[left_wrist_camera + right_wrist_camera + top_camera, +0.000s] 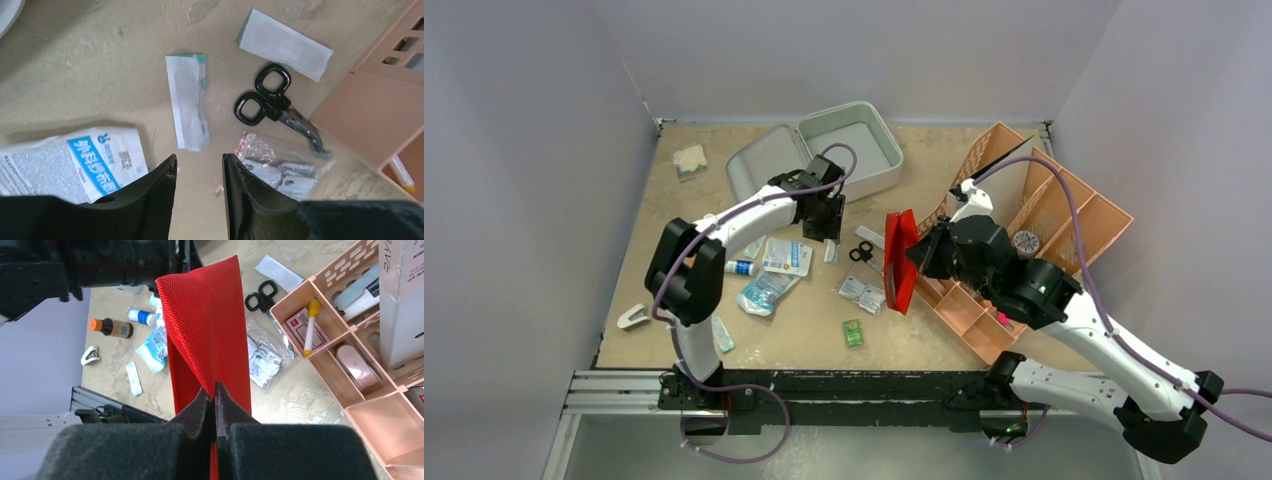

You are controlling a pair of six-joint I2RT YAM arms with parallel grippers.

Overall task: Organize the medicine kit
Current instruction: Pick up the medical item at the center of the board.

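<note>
With your right claw (214, 388) clamped on the red fabric (205, 315) and your left claw (200, 157) apart, centre the left over the white sachet (186, 102) just ahead.

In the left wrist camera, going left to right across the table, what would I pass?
Blue-and-white printed packet → narrow white sachet → black scissors → orange tray.

Bare table (75, 60) under left hand (200, 159); scissors (272, 102), red pouch (901, 260) rightward.
</note>
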